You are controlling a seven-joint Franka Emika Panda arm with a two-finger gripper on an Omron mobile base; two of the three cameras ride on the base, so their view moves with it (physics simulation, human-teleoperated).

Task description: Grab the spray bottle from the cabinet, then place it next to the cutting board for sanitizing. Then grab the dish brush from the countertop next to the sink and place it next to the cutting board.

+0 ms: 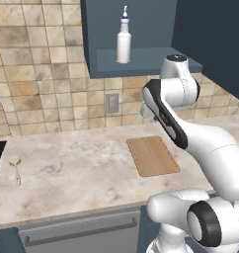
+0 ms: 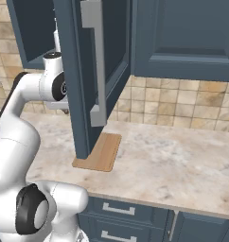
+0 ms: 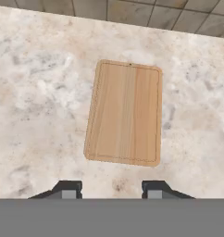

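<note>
Two steps remain: the spray bottle (image 1: 123, 42) is seen upper centre in the open cabinet (image 1: 156, 20), so a reach upward is required of the empty, part-open gripper (image 3: 112, 189) over the cutting board (image 3: 124, 112).

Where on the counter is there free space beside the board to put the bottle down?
The counter is bare on both long sides of the board: a wide patch on its left, reaching toward the brush, and a long stretch on its right, seen in the right base view. Between board and tiled wall the strip is narrower. The open cabinet door hangs over the board.
</note>
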